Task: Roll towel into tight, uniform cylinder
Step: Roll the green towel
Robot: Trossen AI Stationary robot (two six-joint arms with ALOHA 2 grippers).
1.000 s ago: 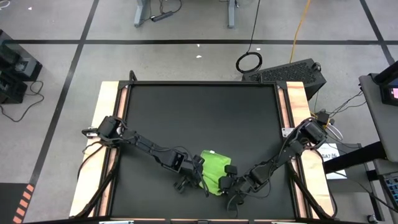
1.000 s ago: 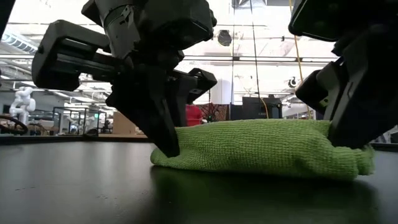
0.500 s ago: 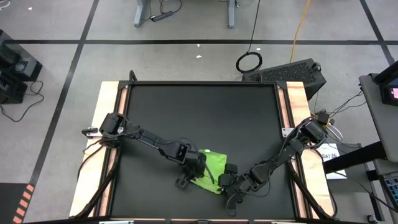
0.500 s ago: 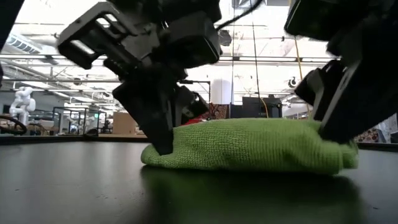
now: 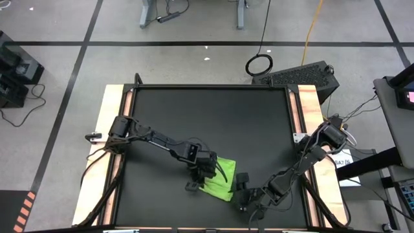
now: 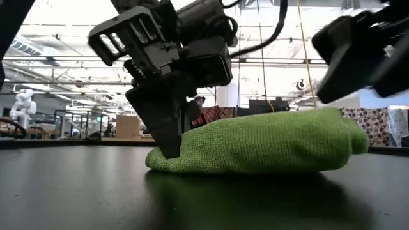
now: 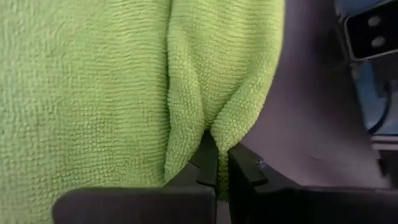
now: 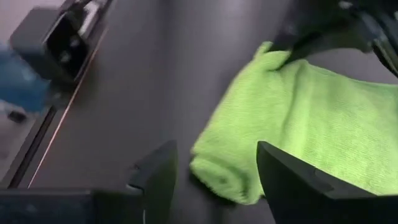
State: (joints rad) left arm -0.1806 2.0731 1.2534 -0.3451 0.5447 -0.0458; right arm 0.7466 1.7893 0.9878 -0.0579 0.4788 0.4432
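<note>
Lime-green terry cloth, the towel [image 5: 218, 181], lies loosely bunched on the black mat [image 5: 207, 123] that covers the counter [image 5: 111, 103], near the mat's front edge and between the two arms. The left gripper [image 7: 216, 163] has its fingers [image 7: 205, 155] pressed together on a raised fold at the towel's left end; in the low view the same gripper [image 6: 167, 142] stands nearly upright over that end, its tips down at the mat. Judged from this hold, the pinch anchors one end of the cloth so that it can be turned or tucked without sliding.

The right gripper [image 8: 214, 168] sits just beside the towel's opposite end with its fingers [image 8: 286, 177] spread and nothing between them; the rolled end of the towel [image 8: 292, 124] shows beyond the gap. In the high view this gripper [image 5: 244, 191] is low on the mat, apart from the cloth. Its open stance suggests a release or a re-grip being prepared.

The bundle is thick and rounded at one end but lumpy and uneven overall, so the cylinder is judged not yet tight or uniform.

Count: one towel, one mat, two arms, two grippers, one closed and one open.
</note>
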